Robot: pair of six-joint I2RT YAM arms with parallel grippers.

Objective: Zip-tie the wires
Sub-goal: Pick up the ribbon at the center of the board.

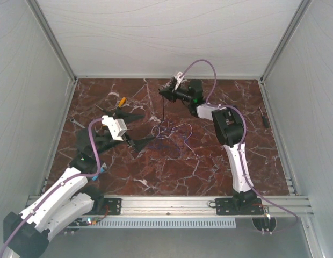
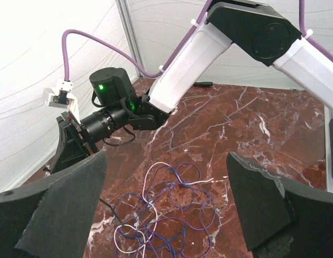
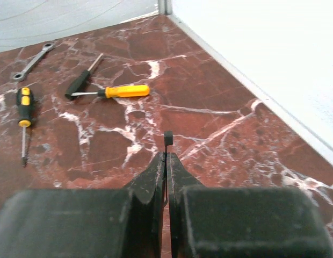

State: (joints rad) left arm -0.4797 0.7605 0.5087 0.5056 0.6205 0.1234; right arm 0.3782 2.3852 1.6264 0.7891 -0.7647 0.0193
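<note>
Wires (image 2: 166, 209) sit in a loose tangle mid-table (image 1: 209, 166), with the left gripper (image 2: 166, 164) spread wide open right over them. Right gripper (image 3: 166, 161) is pinched tight on the zip tie (image 3: 167, 138), which dangles straight down near the bundle.

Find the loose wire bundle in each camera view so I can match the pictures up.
Top external: the wires lie mid-table, between the two grippers.
Left wrist: the wires fill the lower centre, between the left gripper's open fingers.
Right wrist: not in view.
Shared landmark: the right gripper, shut on the zip tie, shows in all three.
</note>
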